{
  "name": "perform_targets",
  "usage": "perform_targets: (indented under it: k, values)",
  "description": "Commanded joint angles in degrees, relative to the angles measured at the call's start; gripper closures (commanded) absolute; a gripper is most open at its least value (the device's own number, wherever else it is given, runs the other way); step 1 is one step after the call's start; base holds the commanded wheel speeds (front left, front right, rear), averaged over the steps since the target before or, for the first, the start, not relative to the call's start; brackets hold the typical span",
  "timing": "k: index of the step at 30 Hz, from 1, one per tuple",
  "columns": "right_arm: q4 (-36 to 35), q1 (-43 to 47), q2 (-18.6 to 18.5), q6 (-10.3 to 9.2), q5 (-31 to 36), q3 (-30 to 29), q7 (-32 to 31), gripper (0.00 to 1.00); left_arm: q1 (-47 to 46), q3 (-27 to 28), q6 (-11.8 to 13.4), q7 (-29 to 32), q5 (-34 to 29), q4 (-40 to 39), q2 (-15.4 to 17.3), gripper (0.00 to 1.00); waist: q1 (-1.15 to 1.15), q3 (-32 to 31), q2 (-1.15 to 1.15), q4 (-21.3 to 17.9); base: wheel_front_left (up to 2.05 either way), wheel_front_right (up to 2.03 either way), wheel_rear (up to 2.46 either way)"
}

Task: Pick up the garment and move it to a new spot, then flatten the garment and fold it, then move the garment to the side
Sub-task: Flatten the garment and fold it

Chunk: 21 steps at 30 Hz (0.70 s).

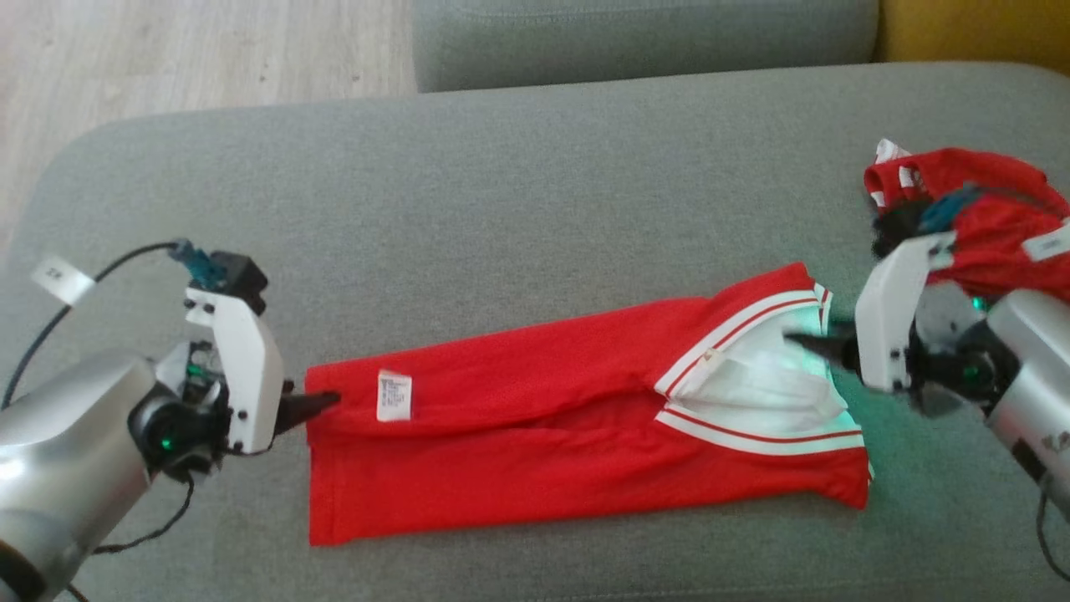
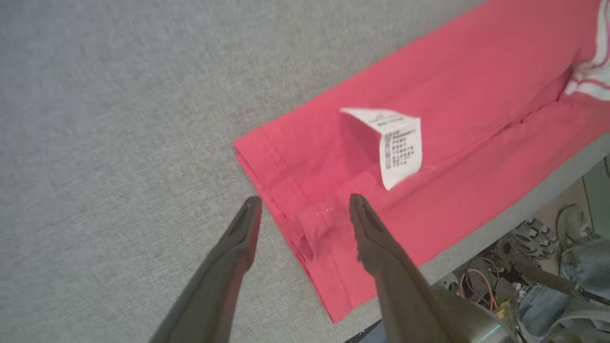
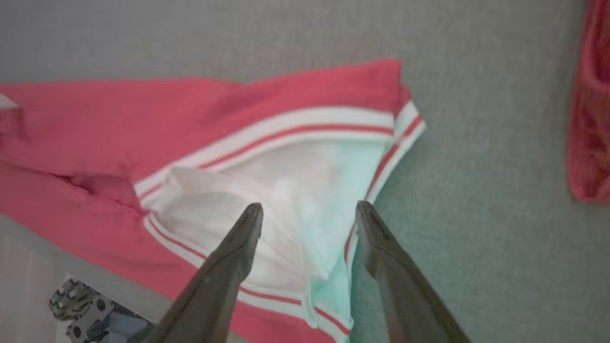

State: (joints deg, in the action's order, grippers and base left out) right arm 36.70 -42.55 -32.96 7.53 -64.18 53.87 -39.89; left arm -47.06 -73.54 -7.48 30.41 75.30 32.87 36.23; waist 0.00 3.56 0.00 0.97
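Jaws gape at garment (image 1: 535, 401) ends; head view adds red heap (image 1: 991, 221)

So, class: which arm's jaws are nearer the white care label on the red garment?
Left. The left gripper sits at the hem, just beside the care label; the right gripper is at the striped neckline, at the opposite end of the red garment.

The garment (image 1: 535, 401) is smooth, matt red cloth with white trim; its care label (image 2: 398, 147) looks like thin printed fabric. The sofa seat (image 1: 501, 209) is coarse grey weave, the floor (image 1: 209, 50) pale wood, the left forearm (image 1: 58, 435) glossy silver.
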Motion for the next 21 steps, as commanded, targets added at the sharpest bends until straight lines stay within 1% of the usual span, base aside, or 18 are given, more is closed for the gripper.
perform_targets:
  k: [1, 3, 6, 8, 9, 12, 16, 19, 21]
  values:
    - [-1.89, -0.14, -0.84, -0.04, -0.61, -1.34, 1.56, 0.0, -2.93, 3.08, 0.12, -1.04, -0.04, -0.74, 2.58, 0.0, 0.0, -0.46, 0.0, 0.23, 0.0, 0.0, 0.0]
    - [-4.23, 0.44, -0.94, -0.04, -1.76, -3.52, 4.99, 0.0, -3.31, 3.94, 0.11, -3.05, -0.29, -1.45, 3.06, 0.0, 0.0, -1.27, 0.0, 0.52, 0.0, 0.0, 0.0]
    - [-7.82, 1.47, -1.21, -0.04, -2.15, -7.54, 12.62, 0.0, -3.4, 5.41, 0.69, -6.75, -0.76, -3.24, 3.97, 0.0, 0.0, -2.44, 0.0, 0.93, 0.0, 0.0, 0.0]
    - [-9.29, 2.49, -1.14, -0.04, -1.14, -10.53, 19.07, 0.0, -3.07, 6.81, 2.0, -10.73, -1.37, -4.87, 4.64, 0.0, 0.0, -3.18, 0.0, 1.18, 0.0, 0.0, 0.0]
    - [-9.78, 3.17, -0.94, -0.04, -0.48, -12.05, 22.36, 0.0, -2.69, 7.6, 3.04, -13.05, -1.69, -5.73, 4.94, 0.0, 0.0, -3.5, 0.0, 1.32, 0.0, 0.0, 0.0]
    - [-9.86, 5.95, -0.08, -0.04, 1.64, -16.48, 30.72, 0.0, -0.94, 9.63, 7.26, -20.9, -3.62, -8.65, 5.89, 0.0, 0.0, -4.29, 0.0, 1.71, 0.0, 0.0, 0.0]
    - [-8.5, 10.14, 2.74, -0.04, 5.84, -22.56, 40.2, 0.0, 3.26, 12.39, 13.97, -32.43, -6.02, -13.79, 7.16, 0.0, 0.0, -4.98, 0.0, 2.04, 0.0, 0.0, 0.0]
    - [-7.45, 13.77, 5.11, -0.04, 9.93, -26.42, 44.58, 0.0, 7.45, 15.18, 19.47, -41.49, -6.94, -17.26, 7.8, 0.0, 0.0, -5.27, 0.0, 2.2, 0.0, 0.0, 0.0]
    - [-6.76, 16.01, 6.64, -0.04, 12.58, -28.89, 45.92, 0.0, 10.66, 17.7, 22.55, -44.32, -6.98, -19.55, 7.83, 0.0, 0.0, -5.25, 0.0, 2.18, 0.0, 0.0, 0.0]
